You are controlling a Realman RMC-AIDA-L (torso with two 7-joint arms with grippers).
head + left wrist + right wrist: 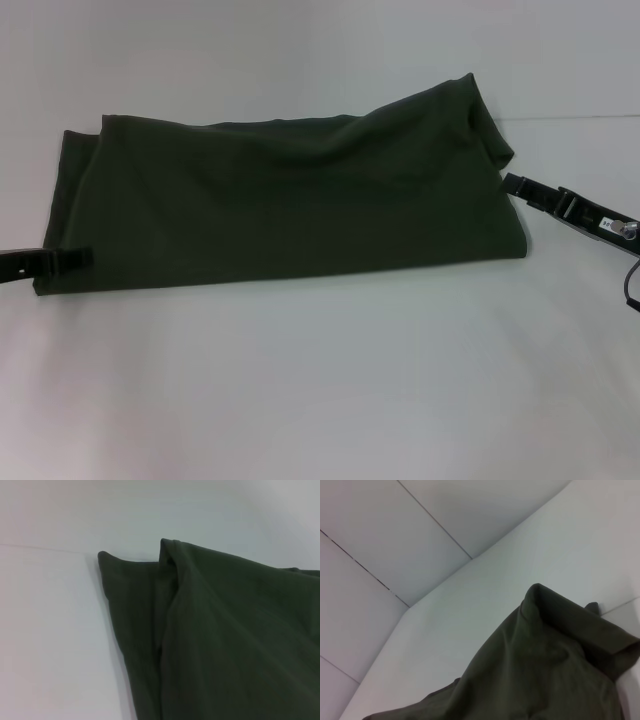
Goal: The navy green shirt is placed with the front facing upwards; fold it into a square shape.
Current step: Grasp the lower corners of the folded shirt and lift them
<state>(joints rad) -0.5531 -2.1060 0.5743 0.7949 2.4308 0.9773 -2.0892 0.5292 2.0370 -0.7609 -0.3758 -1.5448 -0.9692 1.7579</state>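
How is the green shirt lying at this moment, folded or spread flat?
Folded: the navy green shirt lies doubled into a long band, layered edges showing, lettering hidden.

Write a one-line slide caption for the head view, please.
Partly folded navy green shirt on a white table, left gripper and right gripper at its ends.

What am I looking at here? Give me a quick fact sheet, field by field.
Item: navy green shirt, folded into a long band, plain side up, no lettering showing
Surface: white table
Left tool: at the shirt's left end, near its front corner
Right tool: at the shirt's right end, where the cloth is bunched and raised
Fold state: a wide rectangle, not yet a square
Wrinkles: ridge along the far edge, highest toward the right
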